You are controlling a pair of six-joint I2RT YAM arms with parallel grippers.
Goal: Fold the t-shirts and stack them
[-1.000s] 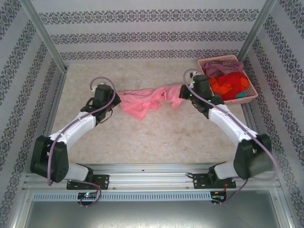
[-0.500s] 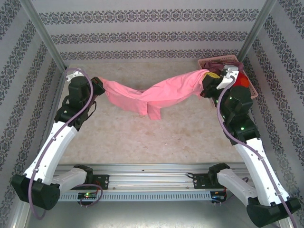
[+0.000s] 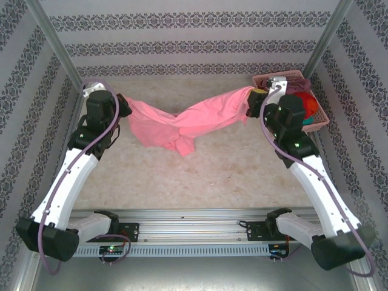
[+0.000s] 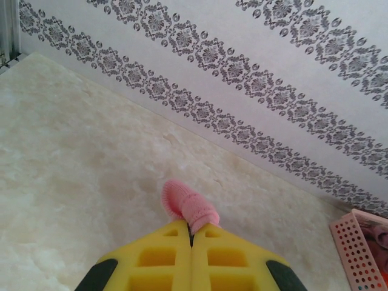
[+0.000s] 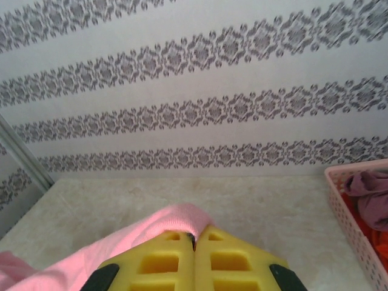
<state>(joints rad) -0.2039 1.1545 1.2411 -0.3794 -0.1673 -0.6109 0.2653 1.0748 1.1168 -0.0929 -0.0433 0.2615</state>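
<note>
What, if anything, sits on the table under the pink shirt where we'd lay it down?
Nothing visible does. The pink shirt hangs between the left gripper and the right gripper, both shut on it, over bare table. The basket stands at the far right, beside the right gripper and off to the side of that spot.

Light pink t-shirt (image 3: 182, 124), grey-patterned wallpaper (image 3: 194, 45)

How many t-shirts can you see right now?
4. The pink shirt hangs stretched between the left gripper and right gripper; the mauve shirt, orange-red shirt and teal shirt lie piled in the basket. More may be hidden underneath.
</note>
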